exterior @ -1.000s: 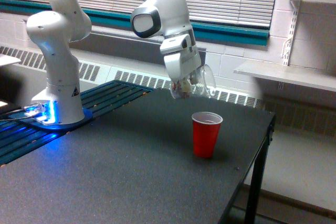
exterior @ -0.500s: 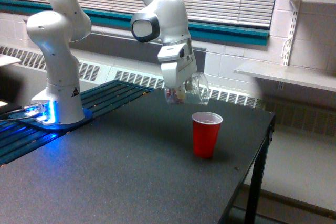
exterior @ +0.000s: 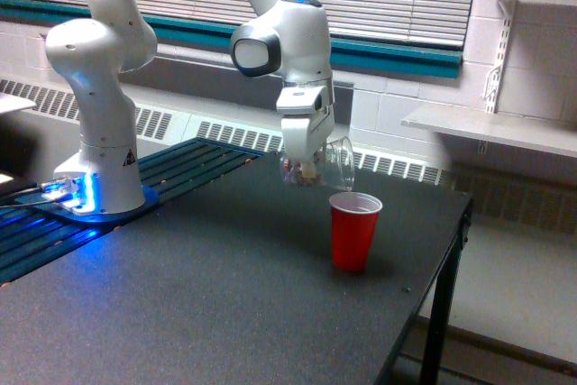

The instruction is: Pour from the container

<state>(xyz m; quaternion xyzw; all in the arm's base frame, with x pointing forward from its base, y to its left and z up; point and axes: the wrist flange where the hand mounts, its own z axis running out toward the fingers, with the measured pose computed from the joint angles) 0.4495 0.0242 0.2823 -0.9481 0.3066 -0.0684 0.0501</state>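
My gripper (exterior: pixel 309 161) is shut on the container (exterior: pixel 323 166), a small clear plastic cup tipped on its side, mouth toward the exterior view's right. Brownish and yellowish pieces show at its bottom end (exterior: pixel 297 171). The container's mouth hangs just above and left of the rim of a red cup (exterior: pixel 353 231), which stands upright on the dark table (exterior: pixel 207 304). The red cup's white inside shows; I cannot tell what lies in it.
The arm's white base (exterior: pixel 99 132) stands at the exterior view's left on a blue-lit mount. The table's right edge (exterior: pixel 442 268) drops off close beside the red cup. A wall shelf (exterior: pixel 496 128) and window blinds sit behind.
The gripper has shifted sideways and turned, carrying the container closer to the red cup's rim and tilting it further onto its side.
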